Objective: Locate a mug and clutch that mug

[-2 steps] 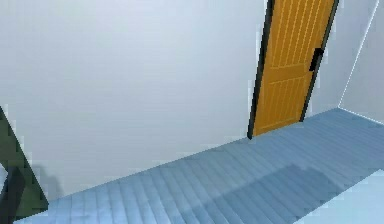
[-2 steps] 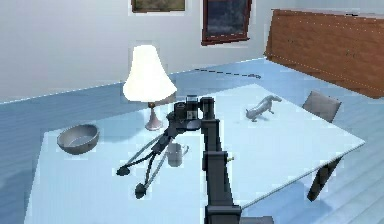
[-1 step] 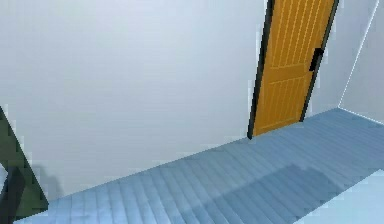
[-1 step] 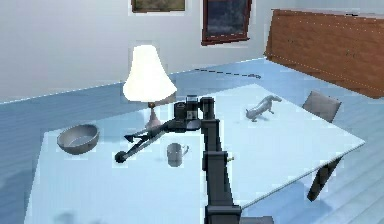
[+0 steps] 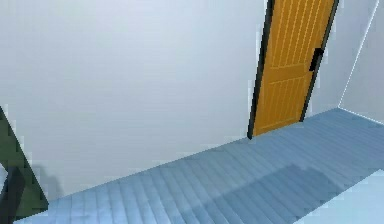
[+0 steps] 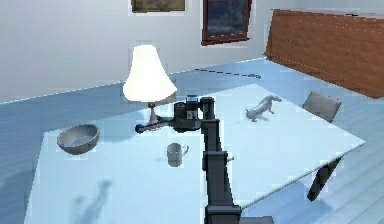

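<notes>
Wood door [image 5: 292,65] — mug [image 6: 176,152], bowl [image 6: 78,138] prob. metal

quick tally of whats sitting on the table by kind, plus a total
lamp: 1
bowl: 1
mug: 1
white animal figurine: 1
total: 4

Orange door [image 5: 291,62], pale table [image 6: 300,140], lamp [image 6: 147,75]
</notes>
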Controlling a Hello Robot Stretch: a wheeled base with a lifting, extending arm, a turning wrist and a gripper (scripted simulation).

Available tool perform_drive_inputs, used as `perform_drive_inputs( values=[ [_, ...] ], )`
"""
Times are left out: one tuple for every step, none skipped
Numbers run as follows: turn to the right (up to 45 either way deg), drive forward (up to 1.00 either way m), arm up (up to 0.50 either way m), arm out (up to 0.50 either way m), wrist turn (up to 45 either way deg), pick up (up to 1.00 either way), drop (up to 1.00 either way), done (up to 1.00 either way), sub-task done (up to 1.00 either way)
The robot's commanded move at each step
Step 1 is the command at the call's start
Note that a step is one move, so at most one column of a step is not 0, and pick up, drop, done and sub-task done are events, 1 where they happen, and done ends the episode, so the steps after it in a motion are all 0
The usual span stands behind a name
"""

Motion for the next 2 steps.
perform_drive_inputs(
  values=[
    [0.0,0.0,0.0,0.0,21.0,0.0,0.0,0.0,0.0],
    [0.0,0.0,-0.3,0.0,0.0,0.0,0.0,0.0,0.0]
  ],
)
